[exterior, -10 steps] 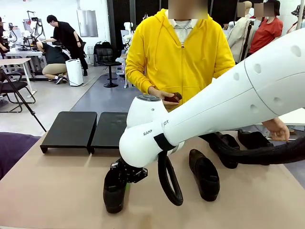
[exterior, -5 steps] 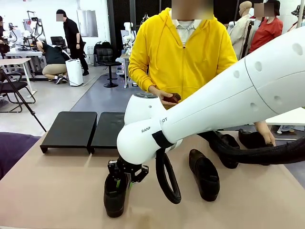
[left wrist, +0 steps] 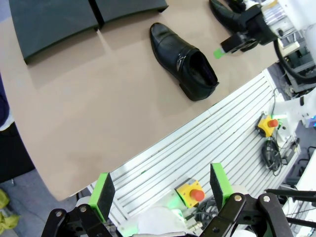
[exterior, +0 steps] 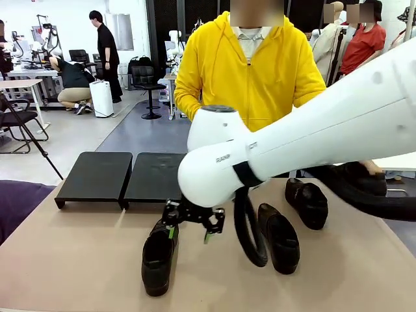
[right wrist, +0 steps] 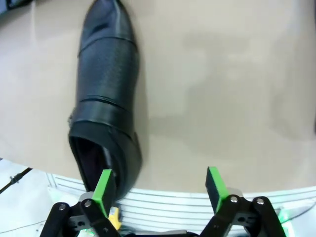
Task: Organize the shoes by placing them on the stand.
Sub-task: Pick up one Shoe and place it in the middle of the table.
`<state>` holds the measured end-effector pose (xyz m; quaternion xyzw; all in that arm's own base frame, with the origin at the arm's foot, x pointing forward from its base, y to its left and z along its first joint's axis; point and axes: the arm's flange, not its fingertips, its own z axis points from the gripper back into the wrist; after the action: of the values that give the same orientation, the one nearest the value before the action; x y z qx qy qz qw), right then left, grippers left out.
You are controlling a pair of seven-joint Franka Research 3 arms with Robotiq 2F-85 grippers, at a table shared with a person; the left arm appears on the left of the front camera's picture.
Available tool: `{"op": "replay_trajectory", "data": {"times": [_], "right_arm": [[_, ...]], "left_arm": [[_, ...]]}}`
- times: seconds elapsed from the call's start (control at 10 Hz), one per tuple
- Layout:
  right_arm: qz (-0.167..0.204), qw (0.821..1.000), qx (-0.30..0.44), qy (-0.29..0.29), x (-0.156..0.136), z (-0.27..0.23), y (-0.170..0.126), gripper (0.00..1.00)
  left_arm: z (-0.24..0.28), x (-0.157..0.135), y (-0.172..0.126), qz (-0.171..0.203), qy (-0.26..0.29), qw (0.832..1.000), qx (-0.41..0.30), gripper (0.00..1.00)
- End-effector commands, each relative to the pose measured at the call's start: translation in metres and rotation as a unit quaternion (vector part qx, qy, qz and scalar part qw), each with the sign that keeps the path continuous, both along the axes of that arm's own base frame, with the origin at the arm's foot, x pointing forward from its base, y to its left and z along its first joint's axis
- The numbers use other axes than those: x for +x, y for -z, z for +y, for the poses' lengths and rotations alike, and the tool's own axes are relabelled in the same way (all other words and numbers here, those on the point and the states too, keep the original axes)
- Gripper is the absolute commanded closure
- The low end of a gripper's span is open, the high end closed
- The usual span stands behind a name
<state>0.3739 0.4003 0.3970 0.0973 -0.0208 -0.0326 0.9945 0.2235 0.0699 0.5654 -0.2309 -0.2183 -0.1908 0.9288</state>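
Note:
One black shoe (exterior: 158, 259) stands on its sole on the tan table, toe towards the stand (exterior: 95, 175), whose two black trays are bare. My right gripper (exterior: 190, 233) hovers open just above and right of the shoe's far end. In the right wrist view the shoe (right wrist: 104, 94) lies left of the open right gripper (right wrist: 158, 186), its heel beside the left pad. Two more shoes (exterior: 279, 237) (exterior: 307, 203) rest at the right. My left gripper (left wrist: 160, 187) is open off the table's near edge, looking at the shoe (left wrist: 183, 60) and the stand (left wrist: 52, 19).
A person in a yellow hoodie (exterior: 250, 68) stands at the far side, one hand (exterior: 375, 168) low at the right behind my arm's black cable (exterior: 250, 234). A white slatted base (left wrist: 222, 143) with red stop buttons lies below the table's near edge.
My right gripper has opened and let go of the shoe, then lifted up and to the right. The shoe stays on the table. The person's hand has drawn back at the right.

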Motion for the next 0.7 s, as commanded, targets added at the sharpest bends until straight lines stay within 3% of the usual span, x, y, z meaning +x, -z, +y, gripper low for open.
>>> {"op": "replay_trajectory", "data": {"times": [0.0, 0.1, 0.2, 0.6], "right_arm": [[-0.018, 0.999, 0.002, -0.032, -0.004, -0.045, -0.018, 0.00], [0.008, 0.998, 0.007, -0.064, 0.000, -0.061, -0.019, 0.00], [0.020, 0.999, 0.019, -0.047, 0.006, -0.064, -0.015, 0.00], [0.029, 0.988, 0.026, -0.152, 0.010, -0.006, 0.007, 0.00]], "left_arm": [[0.002, -0.001, -0.001, -0.003, 0.007, 1.000, -0.004, 0.00], [0.002, -0.001, -0.001, -0.003, 0.007, 1.000, -0.004, 0.00], [0.002, -0.001, -0.001, -0.003, 0.007, 1.000, -0.004, 0.00], [0.002, -0.001, -0.001, -0.003, 0.007, 1.000, -0.004, 0.00]]}}
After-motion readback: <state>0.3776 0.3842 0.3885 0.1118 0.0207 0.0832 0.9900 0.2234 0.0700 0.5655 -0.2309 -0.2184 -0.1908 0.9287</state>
